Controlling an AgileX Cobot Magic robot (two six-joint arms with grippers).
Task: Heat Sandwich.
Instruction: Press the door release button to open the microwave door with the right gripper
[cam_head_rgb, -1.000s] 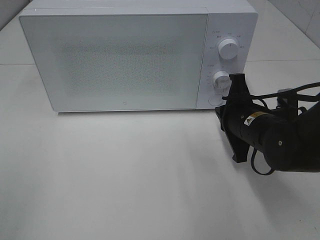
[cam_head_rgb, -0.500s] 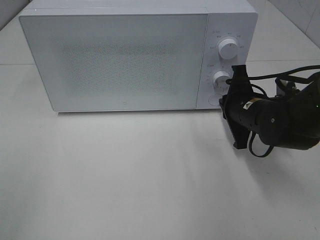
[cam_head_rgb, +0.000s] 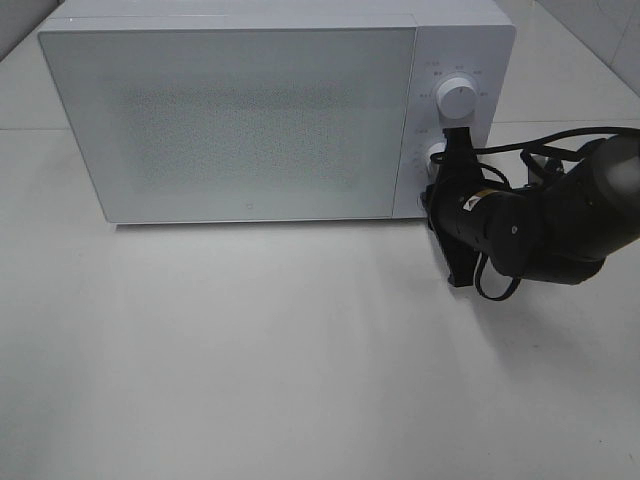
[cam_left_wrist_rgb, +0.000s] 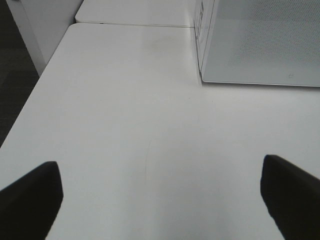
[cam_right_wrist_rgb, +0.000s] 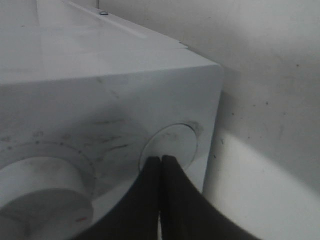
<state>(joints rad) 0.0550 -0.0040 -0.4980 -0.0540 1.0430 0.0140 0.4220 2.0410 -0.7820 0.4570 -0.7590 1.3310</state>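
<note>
The white microwave (cam_head_rgb: 240, 120) stands at the back of the table with its door closed. The sandwich is out of view. My right gripper (cam_head_rgb: 436, 192) is shut and empty, its fingertips (cam_right_wrist_rgb: 160, 159) touching the round button (cam_right_wrist_rgb: 176, 142) at the bottom of the control panel, beside the lower knob (cam_right_wrist_rgb: 40, 185). My left gripper (cam_left_wrist_rgb: 160, 200) is open and empty over bare table, off to the left of the microwave (cam_left_wrist_rgb: 265, 40); it does not show in the exterior high view.
The upper knob (cam_head_rgb: 458, 98) sits above the right arm. Black cables (cam_head_rgb: 545, 150) run from the right arm toward the right. The white table (cam_head_rgb: 250, 350) extends in front of the microwave; its left edge (cam_left_wrist_rgb: 30, 95) drops to a dark floor.
My right gripper has moved left and toward the control panel, from beside the lower knob onto the round button below it. The microwave door stays closed.
</note>
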